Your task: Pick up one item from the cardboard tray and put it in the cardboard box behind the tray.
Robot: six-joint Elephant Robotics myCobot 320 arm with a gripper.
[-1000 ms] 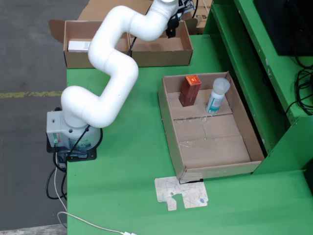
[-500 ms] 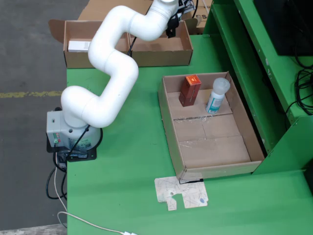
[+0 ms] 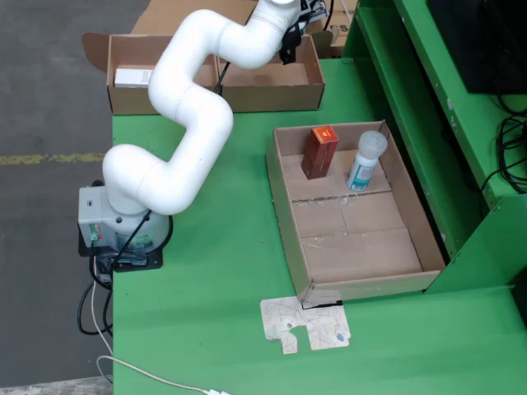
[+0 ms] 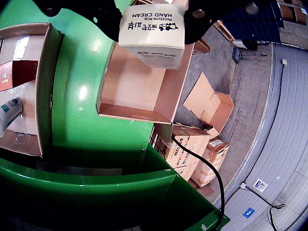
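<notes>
Cardboard everywhere in the fixed view: the arm (image 3: pixel 193 107) reaches back over the box (image 3: pixel 272 78) behind the tray (image 3: pixel 284 206), where a red carton (image 3: pixel 319 151) and a bottle (image 3: pixel 365 161) stand, so the pick looks done and only the drop is left. Wrist view: the claw (image 4: pixel 151 14) is clamped on a hand cream box (image 4: pixel 153 30), hanging above the open box (image 4: pixel 139 82), whose walls look well clear for a straight release.
</notes>
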